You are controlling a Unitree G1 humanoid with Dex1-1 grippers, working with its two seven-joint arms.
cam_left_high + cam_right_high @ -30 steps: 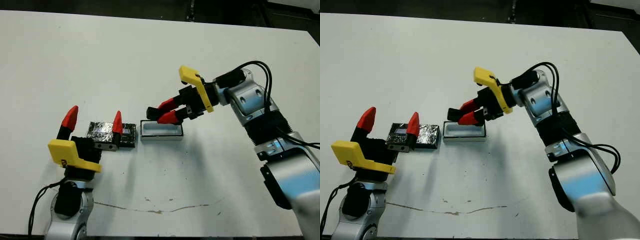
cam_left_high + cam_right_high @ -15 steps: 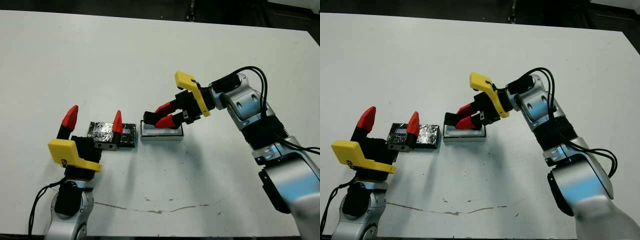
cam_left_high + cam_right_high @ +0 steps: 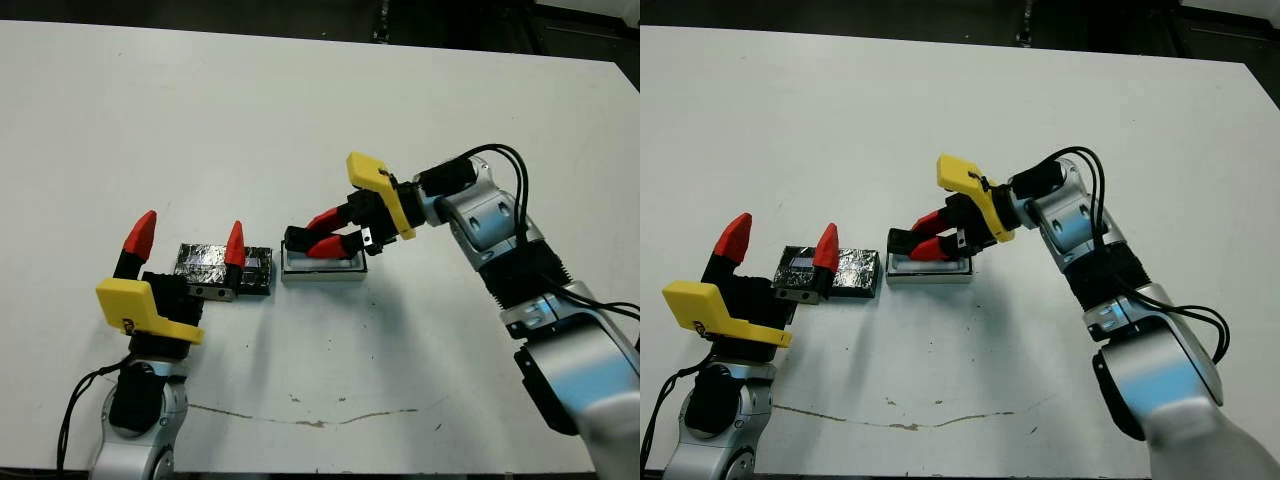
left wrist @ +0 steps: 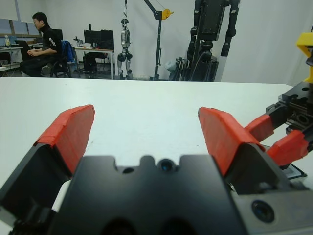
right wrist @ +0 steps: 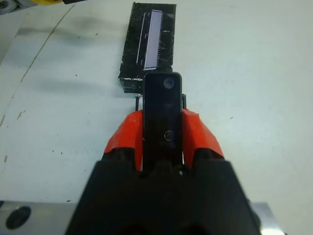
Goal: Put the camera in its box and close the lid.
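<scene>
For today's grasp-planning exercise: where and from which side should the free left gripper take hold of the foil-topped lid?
Grip the lid across its short width, coming from above: it lies flat on the table, so only its long side edges offer purchase. The left gripper is open nearby.

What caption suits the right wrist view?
Right claw grips the camera, pointing toward the lid.

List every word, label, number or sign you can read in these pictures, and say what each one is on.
No readable text in any view.
The camera, held in the right pincer, shows only round marks, no letters.
The lid bears a pale strip, without legible writing.
The box, the table and the left pincer carry no labels.
Monitors on the desks far behind the table, in the left wrist view, are too small to read.
</scene>
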